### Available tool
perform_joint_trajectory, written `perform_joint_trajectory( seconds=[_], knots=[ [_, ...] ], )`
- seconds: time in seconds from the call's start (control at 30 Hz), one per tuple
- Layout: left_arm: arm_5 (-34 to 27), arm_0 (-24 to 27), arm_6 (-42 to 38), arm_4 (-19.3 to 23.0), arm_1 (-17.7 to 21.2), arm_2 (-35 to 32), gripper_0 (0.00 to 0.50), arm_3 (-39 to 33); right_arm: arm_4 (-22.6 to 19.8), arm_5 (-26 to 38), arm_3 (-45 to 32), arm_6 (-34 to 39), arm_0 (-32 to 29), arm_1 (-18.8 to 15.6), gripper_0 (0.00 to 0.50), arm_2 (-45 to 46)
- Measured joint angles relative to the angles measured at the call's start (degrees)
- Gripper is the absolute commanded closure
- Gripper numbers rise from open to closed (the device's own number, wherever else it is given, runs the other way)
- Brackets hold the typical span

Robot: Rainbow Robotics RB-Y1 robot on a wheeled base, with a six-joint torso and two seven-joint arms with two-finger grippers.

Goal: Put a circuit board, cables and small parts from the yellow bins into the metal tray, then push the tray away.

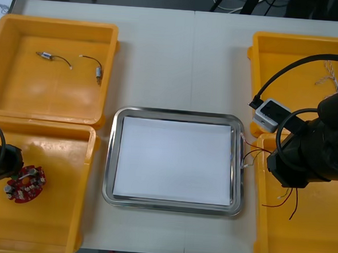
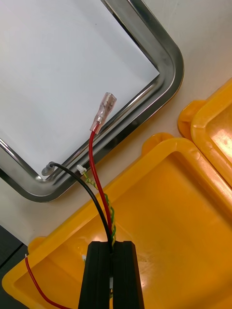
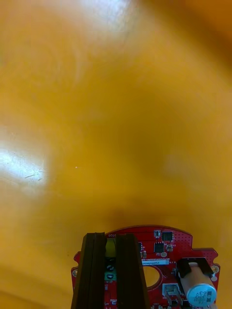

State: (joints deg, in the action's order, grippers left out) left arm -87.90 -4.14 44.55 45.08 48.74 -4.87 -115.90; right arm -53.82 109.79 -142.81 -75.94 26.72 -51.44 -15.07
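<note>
Your right gripper (image 2: pixel 112 245) pinches black and red-yellow cables (image 2: pixel 99 176) above the near right yellow bin (image 2: pixel 183 217), their ends reaching the right rim of the metal tray (image 2: pixel 170 63). Your left gripper (image 3: pixel 110 237) pinches the circuit board (image 3: pixel 164 244) in the near left bin (image 1: pixel 54 223).

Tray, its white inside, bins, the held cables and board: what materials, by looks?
Tray: metal, likely polished steel; mirror-bright rim.
White inside: matte, flat; paper or coating, can't tell.
Yellow bins: glossy moulded plastic; soft highlights.
Cables in right tool: smooth plastic sheath.
Board in left tool: red-coated rigid laminate, probably.
</note>
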Motion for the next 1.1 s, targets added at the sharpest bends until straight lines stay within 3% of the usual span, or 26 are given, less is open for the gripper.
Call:
perform_joint_trajectory(
  seconds=[0.23,0.6,1.1],
  knots=[
    [-5.64,3.44,0.0,4.07,2.27,-0.4,0.5,-3.52,0.0,0.0,0.0,0.0,0.0,0.0,0.5,0.0],
    [-13.4,13.1,0.0,11.1,3.44,0.8,0.5,-8.74,0.0,0.0,0.0,0.0,0.01,0.0,0.5,0.0],
    [-13.87,32.2,-0.01,11.29,3.12,23.91,0.5,-9.9,0.0,0.01,0.0,0.0,0.05,0.0,0.5,0.0]
  ],
)
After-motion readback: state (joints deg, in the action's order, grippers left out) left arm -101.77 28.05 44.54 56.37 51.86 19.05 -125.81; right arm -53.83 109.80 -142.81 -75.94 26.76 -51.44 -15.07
